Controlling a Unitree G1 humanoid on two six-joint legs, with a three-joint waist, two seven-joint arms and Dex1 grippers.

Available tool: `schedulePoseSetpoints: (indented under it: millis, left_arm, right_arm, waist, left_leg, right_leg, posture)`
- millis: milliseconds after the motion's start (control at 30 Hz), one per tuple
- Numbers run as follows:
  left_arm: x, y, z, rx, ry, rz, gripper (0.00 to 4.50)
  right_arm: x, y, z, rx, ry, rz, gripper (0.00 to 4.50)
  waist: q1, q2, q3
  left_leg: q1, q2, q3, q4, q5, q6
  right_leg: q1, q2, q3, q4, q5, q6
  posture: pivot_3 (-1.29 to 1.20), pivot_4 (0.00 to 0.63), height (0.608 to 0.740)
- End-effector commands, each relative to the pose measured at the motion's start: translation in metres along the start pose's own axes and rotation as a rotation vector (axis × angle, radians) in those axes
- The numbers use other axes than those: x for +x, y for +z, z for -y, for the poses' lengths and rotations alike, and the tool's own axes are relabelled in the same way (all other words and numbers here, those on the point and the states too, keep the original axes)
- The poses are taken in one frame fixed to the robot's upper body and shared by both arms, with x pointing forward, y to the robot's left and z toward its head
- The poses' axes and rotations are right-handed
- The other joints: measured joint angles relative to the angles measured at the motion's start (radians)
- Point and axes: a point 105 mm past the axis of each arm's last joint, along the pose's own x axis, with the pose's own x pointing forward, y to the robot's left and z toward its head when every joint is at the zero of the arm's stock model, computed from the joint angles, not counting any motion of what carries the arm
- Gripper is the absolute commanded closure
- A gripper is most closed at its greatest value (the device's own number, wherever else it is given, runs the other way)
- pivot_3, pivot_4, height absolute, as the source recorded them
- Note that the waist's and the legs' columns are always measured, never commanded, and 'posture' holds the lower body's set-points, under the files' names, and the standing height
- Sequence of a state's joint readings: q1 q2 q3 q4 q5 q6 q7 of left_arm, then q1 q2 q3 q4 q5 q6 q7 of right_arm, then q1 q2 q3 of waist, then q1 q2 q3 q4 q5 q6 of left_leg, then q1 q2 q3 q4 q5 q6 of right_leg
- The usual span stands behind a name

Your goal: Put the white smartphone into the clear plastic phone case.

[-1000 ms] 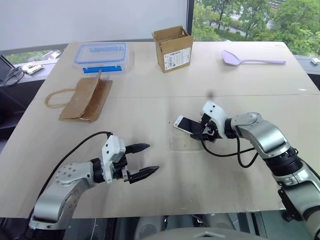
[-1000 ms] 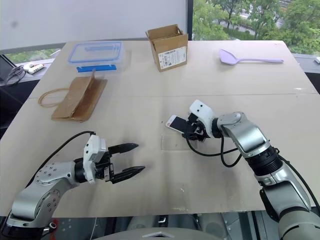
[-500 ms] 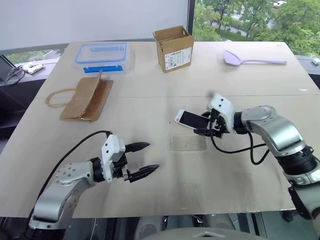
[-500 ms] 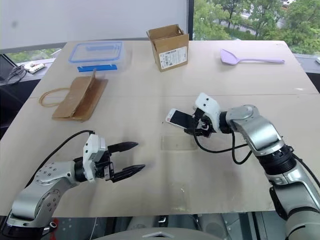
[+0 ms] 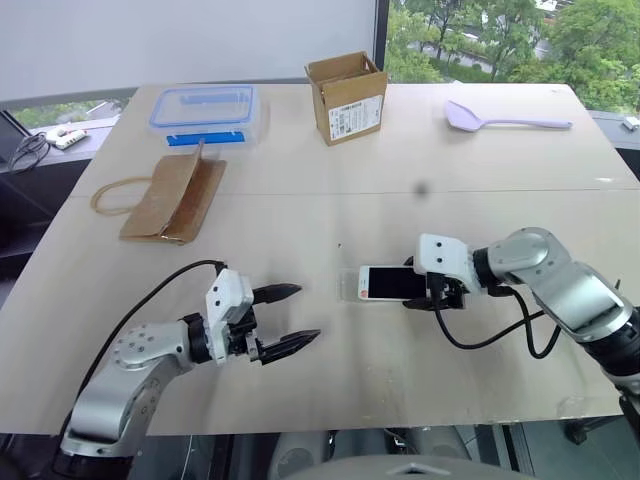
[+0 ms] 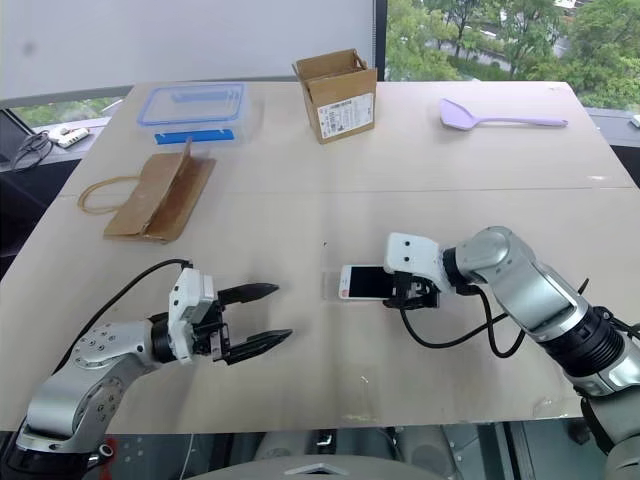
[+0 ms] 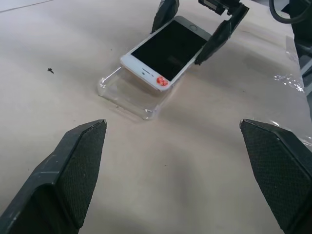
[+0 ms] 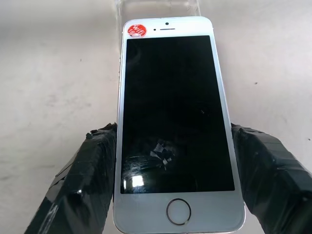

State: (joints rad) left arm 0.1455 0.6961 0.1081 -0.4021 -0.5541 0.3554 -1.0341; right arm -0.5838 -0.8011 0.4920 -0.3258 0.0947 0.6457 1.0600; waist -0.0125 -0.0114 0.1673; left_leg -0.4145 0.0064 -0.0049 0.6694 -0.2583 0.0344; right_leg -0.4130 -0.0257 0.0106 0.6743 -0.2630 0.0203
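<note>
The phone [image 5: 392,283] is screen-up, its left end hanging over the right part of the clear case [image 7: 127,92] near the table's [image 5: 300,210] middle, pinched by its long edges in the right gripper [image 5: 432,290]. Coming down tilted or off-line, I'd guess it rides the rim or shoves the light case away. The left gripper [image 5: 287,319], wide open and empty, steadies nothing.

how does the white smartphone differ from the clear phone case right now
The white smartphone is opaque, with a black screen; the clear phone case is see-through. The phone is held by the right pincer and tilted, its far end over the case; the case lies flat on the table, untouched. Both are rounded rectangles.
</note>
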Motion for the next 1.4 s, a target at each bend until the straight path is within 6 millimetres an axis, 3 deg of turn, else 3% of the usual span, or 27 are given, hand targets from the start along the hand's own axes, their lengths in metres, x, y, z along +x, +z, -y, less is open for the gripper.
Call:
schedulePoseSetpoints:
  millis: [33, 467, 1333, 1400]
  left_arm:
    - [0.0, 0.006, 0.002, 0.032, -0.014, 0.015, 0.0]
    - [0.002, 0.006, 0.006, 0.026, -0.021, 0.019, 0.0]
    - [0.01, 0.006, 0.005, 0.028, -0.034, 0.029, 0.0]
    - [0.012, 0.006, 0.005, 0.03, -0.038, 0.029, 0.0]
  right_arm:
    - [-0.005, 0.004, 0.003, -0.058, -0.005, 0.0, 1.48]
    - [0.001, 0.002, 0.001, -0.116, 0.054, -0.052, 1.48]
    - [0.019, 0.01, -0.016, 0.097, 0.14, -0.065, 1.48]
    - [0.02, 0.01, -0.018, 0.12, 0.136, -0.049, 0.48]
  waist:
    - [0.0, 0.0, 0.0]
    - [0.0, 0.0, 0.0]
    - [-0.004, -0.001, -0.001]
    - [-0.003, -0.001, -0.001]
  left_leg:
    - [0.0, 0.0, 0.0, 0.0, 0.0, 0.0]
    - [0.0, 0.0, 0.0, 0.0, 0.0, 0.0]
    - [0.002, 0.0, 0.0, 0.001, 0.0, 0.0]
    - [0.002, 0.0, 0.0, 0.001, 0.0, 0.0]
  right_leg:
    - [0.0, 0.0, 0.0, 0.0, 0.0, 0.0]
    - [0.0, 0.0, 0.0, 0.001, 0.0, 0.0]
    - [0.0, 0.0, 0.001, 0.004, 0.0, 0.0]
    - [0.0, 0.0, 0.0, 0.004, 0.0, 0.0]
  posture:
    - [0.0, 0.15, 0.74]
    - [0.0, 0.15, 0.74]
    - [0.0, 0.15, 0.74]
    - [0.0, 0.15, 0.74]
